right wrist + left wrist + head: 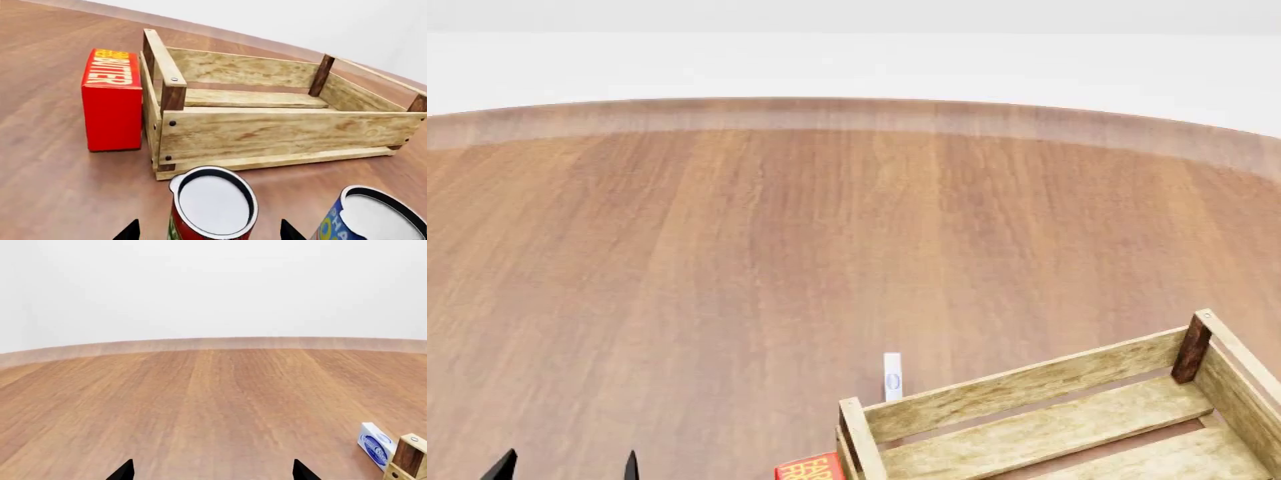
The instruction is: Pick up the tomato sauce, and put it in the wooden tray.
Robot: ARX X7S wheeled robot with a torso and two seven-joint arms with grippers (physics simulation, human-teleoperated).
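The tomato sauce point(212, 202), a can with a red and green label and a silver-white top, stands upright on the wooden floor just in front of the wooden tray point(267, 131). My right gripper point(209, 231) is open, one dark fingertip on each side of the can with a gap to it on both sides. The tray of pale slats also shows in the head view's lower right point(1028, 392), with nothing visible inside it. My left gripper point(213, 471) is open over bare floor, far to the left point(567, 466). The can and right gripper are out of the head view.
A blue-and-yellow can point(370, 217) stands close beside the tomato sauce. A red butter box point(112, 100) lies against the tray's left end. A small white-and-blue box point(892, 377) stands by the tray's far corner point(375, 445). A low wall rims the floor.
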